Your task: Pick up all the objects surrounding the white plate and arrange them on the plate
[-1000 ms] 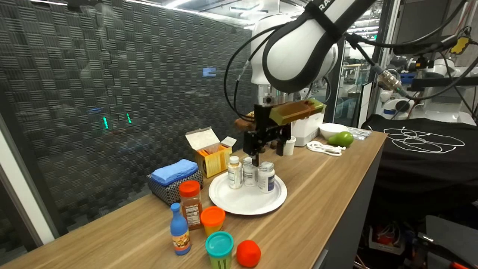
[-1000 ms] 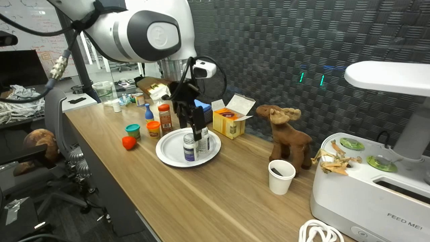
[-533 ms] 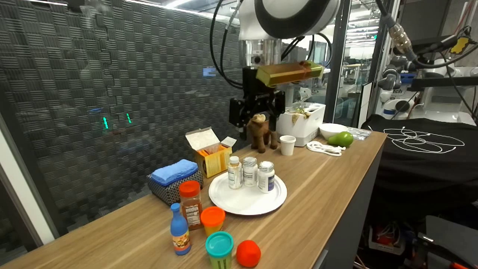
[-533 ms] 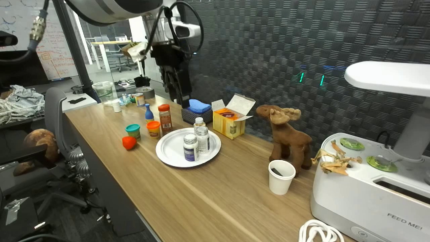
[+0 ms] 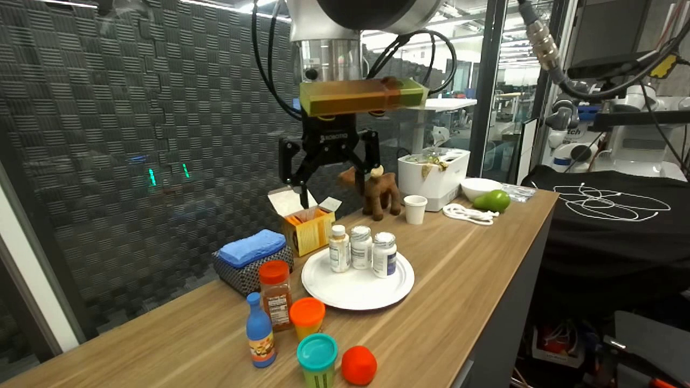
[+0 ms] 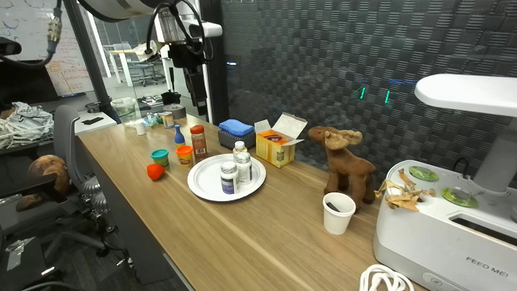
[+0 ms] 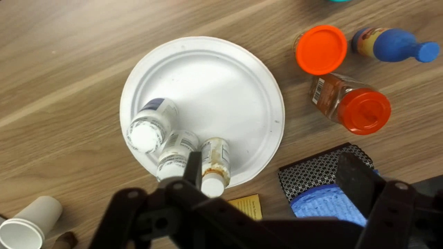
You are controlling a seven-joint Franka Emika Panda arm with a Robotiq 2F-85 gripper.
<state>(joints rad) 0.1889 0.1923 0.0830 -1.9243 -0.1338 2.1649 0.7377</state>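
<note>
the pincer hangs up in the air, higher than the white plate, and its two fingers are spread wide with a big gap between them. the plate lies flat on the wooden worktop. three white bottles stand up on the plate, close together and near its edge; i cannot tell if they touch each other.

the other small things are on the worktop, off the plate, all on one side of it. the red-lidded jar and the orange-lidded tub stand nearest to the plate, and a strip of worktop shows between them and it. the blue bottle stands up a bit farther from the plate. the green-lidded tub and the red ball are a bit farther from the plate too.

the yellow box stands just beside the plate, with its flaps up and orange packets inside. the dark basket is near the plate, and a folded blue cloth lies on top of it. across the plate from the two tubs, and farther from it than the box, are a brown toy moose and a white paper cup with something black in it. even farther from the plate are a white machine that says "feed me!" and a white cord.
</note>
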